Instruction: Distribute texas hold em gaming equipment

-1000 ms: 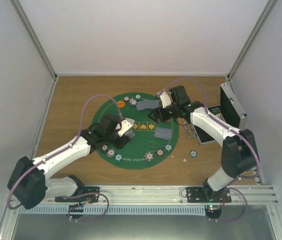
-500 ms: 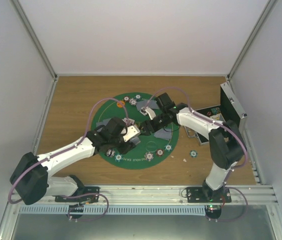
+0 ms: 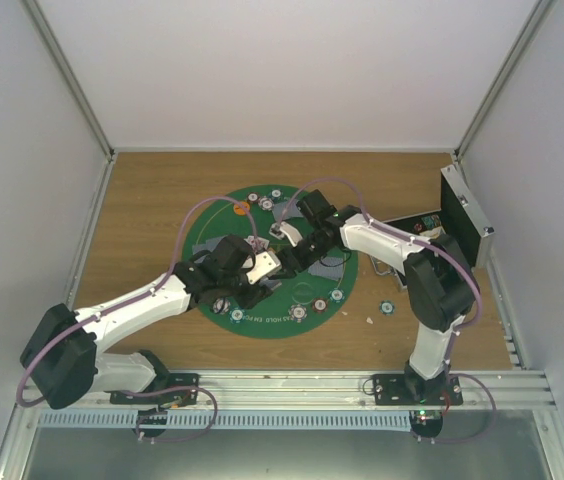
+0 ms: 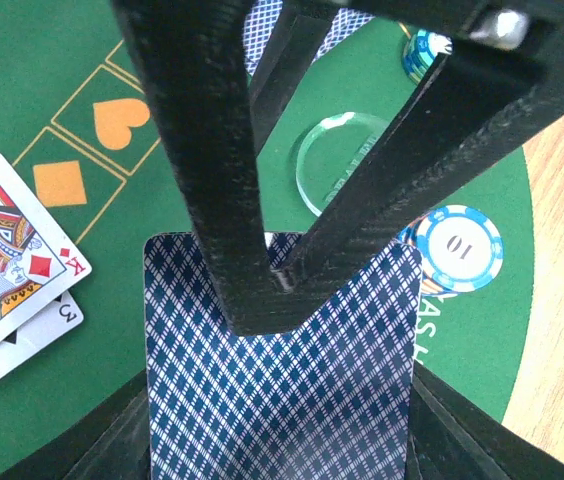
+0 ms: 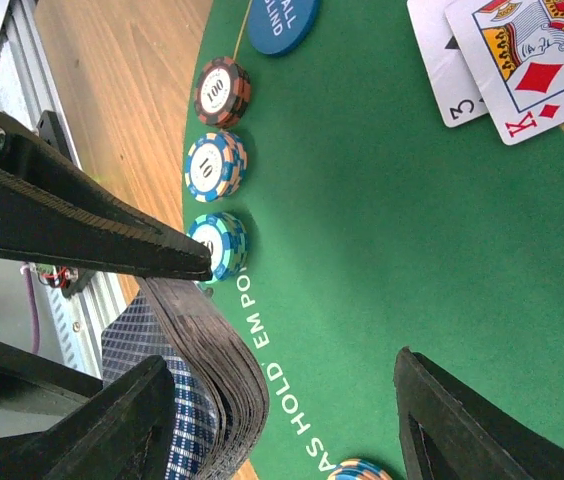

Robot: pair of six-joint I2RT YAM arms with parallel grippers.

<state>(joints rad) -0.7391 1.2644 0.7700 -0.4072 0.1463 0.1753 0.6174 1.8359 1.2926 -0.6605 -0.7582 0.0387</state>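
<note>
The left pincer [image 4: 280, 285] is clenched on the deck of playing cards [image 4: 282, 400] over the middle of the green mat [image 4: 22, 60], so the right pincer [image 5: 284, 360], released with jaws apart just beside it, should nip only the top card's edge and draw it off flat.

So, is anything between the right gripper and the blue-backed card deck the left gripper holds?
Nothing visible: the blue-backed card deck lies right beside one finger of the open right gripper.
</note>
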